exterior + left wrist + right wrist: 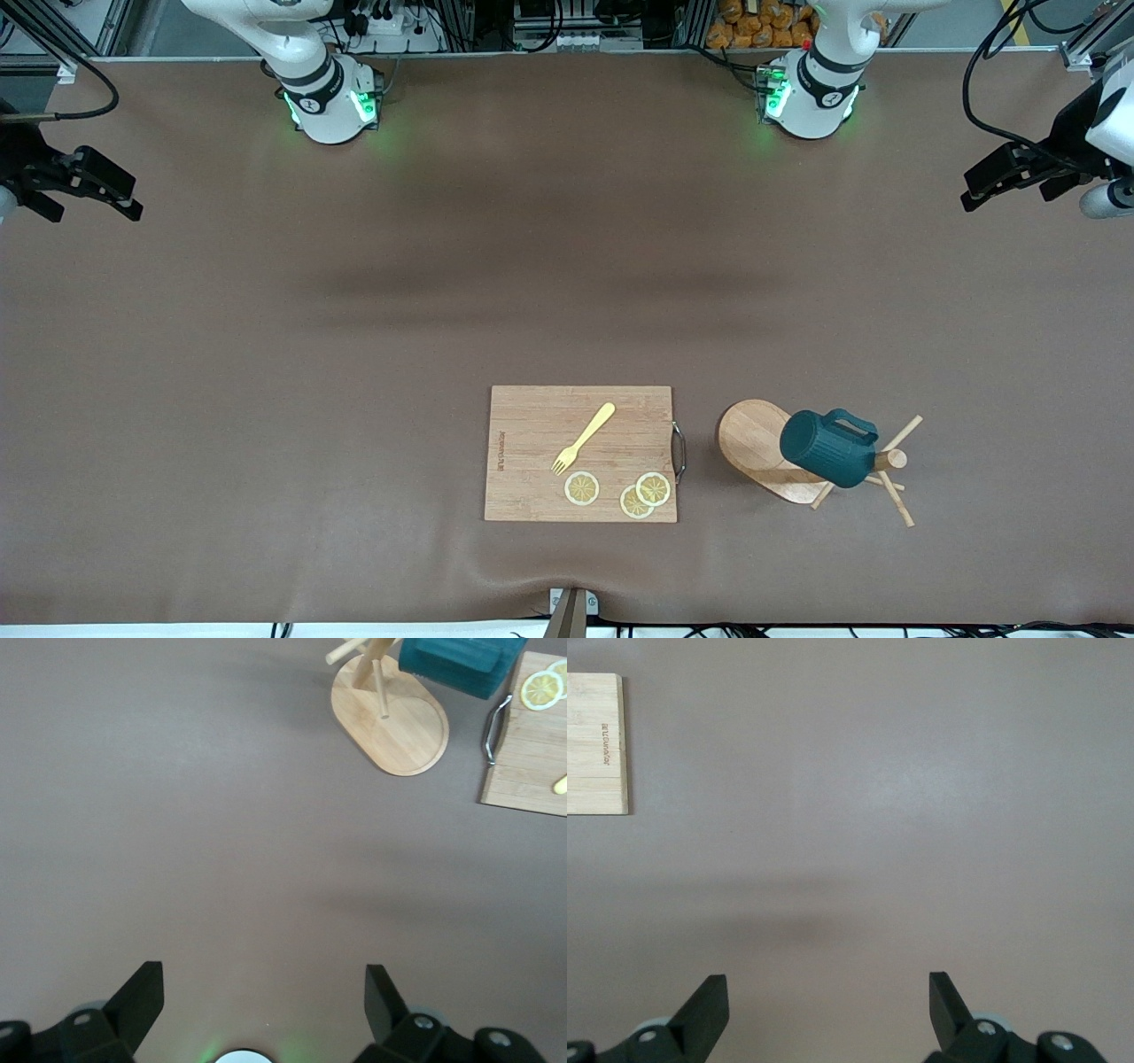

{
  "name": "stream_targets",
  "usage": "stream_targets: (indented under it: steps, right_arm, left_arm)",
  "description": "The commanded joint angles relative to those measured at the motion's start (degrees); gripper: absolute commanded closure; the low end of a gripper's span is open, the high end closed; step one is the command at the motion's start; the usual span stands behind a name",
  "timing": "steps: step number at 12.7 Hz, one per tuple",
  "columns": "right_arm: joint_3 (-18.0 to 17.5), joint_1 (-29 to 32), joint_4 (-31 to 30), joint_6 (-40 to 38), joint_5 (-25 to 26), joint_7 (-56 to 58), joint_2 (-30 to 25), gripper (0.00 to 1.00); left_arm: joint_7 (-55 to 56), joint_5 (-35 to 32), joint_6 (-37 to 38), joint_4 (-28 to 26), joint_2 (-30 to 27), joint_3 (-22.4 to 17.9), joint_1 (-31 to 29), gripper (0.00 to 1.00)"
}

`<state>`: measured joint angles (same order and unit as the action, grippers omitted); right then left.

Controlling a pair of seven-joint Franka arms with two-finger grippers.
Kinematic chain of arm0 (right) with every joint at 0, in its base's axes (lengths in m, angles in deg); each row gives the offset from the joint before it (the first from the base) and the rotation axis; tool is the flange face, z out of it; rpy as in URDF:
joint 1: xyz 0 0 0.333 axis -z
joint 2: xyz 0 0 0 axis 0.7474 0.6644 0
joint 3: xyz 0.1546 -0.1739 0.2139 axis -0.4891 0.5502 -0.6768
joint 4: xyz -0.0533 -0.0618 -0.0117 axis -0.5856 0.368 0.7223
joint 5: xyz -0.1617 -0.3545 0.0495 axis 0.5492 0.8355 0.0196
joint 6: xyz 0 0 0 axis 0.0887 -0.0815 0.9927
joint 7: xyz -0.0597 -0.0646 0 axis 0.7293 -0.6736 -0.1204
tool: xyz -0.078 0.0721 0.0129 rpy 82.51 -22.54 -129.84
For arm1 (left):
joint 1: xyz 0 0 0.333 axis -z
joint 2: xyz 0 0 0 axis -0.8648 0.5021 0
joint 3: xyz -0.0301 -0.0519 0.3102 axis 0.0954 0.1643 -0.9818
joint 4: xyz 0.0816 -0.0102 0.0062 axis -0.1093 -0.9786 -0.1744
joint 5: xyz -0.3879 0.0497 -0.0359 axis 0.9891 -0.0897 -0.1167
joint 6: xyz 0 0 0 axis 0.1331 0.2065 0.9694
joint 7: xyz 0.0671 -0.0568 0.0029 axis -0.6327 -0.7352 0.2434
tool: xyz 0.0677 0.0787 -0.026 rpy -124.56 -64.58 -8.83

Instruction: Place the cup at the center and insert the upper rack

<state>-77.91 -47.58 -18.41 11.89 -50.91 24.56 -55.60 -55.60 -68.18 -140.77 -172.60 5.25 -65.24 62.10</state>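
Note:
The dark teal ribbed cup (828, 447) hangs tilted on the wooden mug tree (753, 443), up near the top of its post, toward the left arm's end of the table and near the front camera. The tree stands on its oval base with thin pegs sticking out. Both also show in the left wrist view: the cup (456, 660) and the tree base (390, 726). My left gripper (967, 190) (264, 992) is open and empty, raised at the left arm's end of the table. My right gripper (133, 199) (828, 997) is open and empty, raised at the right arm's end.
A rectangular wooden cutting board (532, 478) lies beside the mug tree, toward the table's middle. On it are a yellow fork (585, 437) and three lemon slices (653, 488). A metal handle (679, 452) is on the board's edge facing the tree. The board's corner shows in the right wrist view (594, 744).

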Motion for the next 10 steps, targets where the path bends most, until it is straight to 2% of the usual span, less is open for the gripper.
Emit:
stream_targets:
  steps: [1, 10]
  right_arm:
    - [-0.07, 0.01, 0.09, -0.13, 0.17, 0.16, 0.11, 0.0]
    - [0.1, 0.36, -0.44, -0.31, 0.08, 0.07, 0.37, 0.0]
  left_arm:
    - [-0.37, -1.78, -0.56, -1.3, -1.6, -0.5, 1.02, 0.0]
    - [0.51, -1.78, -1.01, -1.21, -1.51, -0.41, 1.1, 0.0]
